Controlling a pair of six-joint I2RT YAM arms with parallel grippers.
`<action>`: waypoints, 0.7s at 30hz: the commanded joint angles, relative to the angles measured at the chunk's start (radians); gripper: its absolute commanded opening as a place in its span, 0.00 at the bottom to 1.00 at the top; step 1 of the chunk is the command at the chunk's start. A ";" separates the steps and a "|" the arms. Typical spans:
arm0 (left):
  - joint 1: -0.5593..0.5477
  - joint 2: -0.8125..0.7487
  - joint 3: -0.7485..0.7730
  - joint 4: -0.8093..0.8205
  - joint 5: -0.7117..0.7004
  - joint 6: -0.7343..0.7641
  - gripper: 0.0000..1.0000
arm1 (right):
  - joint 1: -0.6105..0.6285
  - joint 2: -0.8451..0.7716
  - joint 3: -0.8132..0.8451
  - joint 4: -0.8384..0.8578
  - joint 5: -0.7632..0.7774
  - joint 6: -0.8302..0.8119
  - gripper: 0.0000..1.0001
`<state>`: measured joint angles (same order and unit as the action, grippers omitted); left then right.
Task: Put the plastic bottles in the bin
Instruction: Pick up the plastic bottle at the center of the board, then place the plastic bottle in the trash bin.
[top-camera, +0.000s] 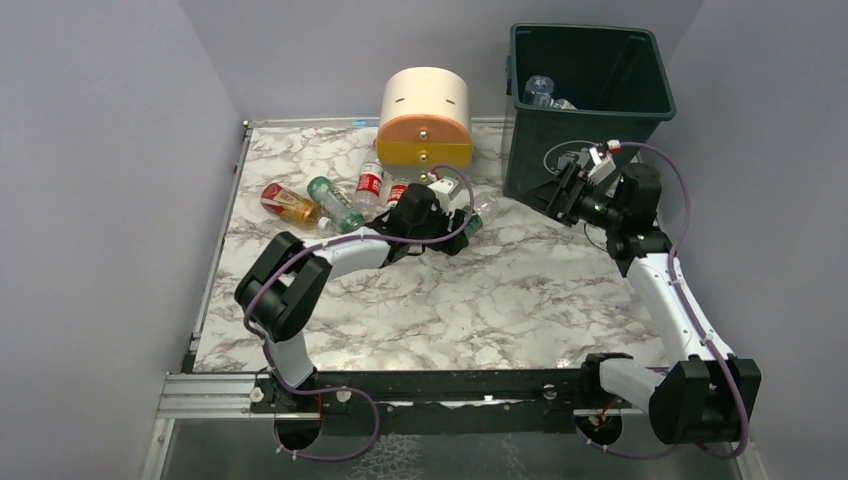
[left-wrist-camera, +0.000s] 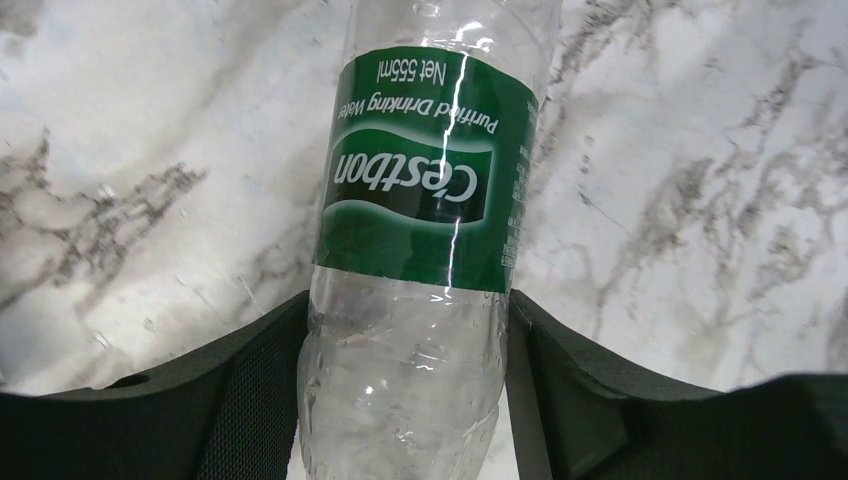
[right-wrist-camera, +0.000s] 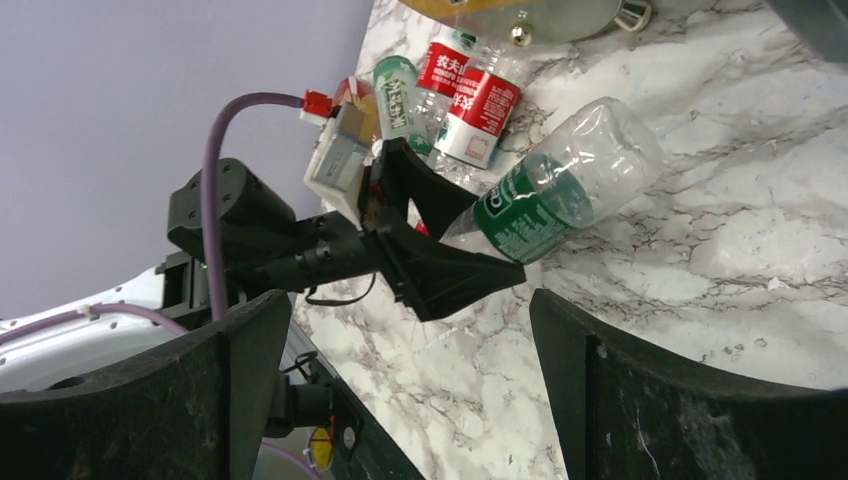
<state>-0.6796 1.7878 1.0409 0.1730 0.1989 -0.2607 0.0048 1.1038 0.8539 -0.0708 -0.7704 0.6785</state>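
While left arm (top-camera: 345, 252) reaches low, left end effector (left-wrist-camera: 408, 322) grips green-labelled bottle (left-wrist-camera: 425, 190) (neck end), right end effector (right-wrist-camera: 408, 320) raised, wide open

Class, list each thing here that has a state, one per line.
Left hand: closed on the green-labelled clear plastic bottle.
Right hand: open, empty.
Dark green square plastic bin: upright, bottles inside.
Cream-and-orange round drawer unit: drawers shut.

The left arm (top-camera: 350, 250) and the right arm (top-camera: 672, 298) alternate white link shells with black joint housings. A purple cable (right-wrist-camera: 215, 180) leads to a white box (right-wrist-camera: 335, 160) with a red plug (right-wrist-camera: 316, 103), just behind the left tool (left-wrist-camera: 405, 310). The right tool (right-wrist-camera: 408, 310) has similar broad matte black fingers.
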 joint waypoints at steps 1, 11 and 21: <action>-0.017 -0.120 -0.084 0.041 0.092 -0.109 0.64 | 0.041 0.032 -0.010 -0.010 0.051 -0.025 0.93; -0.044 -0.368 -0.266 0.031 0.136 -0.190 0.64 | 0.128 0.157 0.052 -0.013 0.113 -0.047 0.93; -0.058 -0.541 -0.302 -0.052 0.112 -0.211 0.63 | 0.196 0.237 0.115 -0.001 0.103 -0.037 0.93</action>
<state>-0.7292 1.3087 0.7544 0.1509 0.3069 -0.4564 0.1841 1.3243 0.9310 -0.0906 -0.6731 0.6510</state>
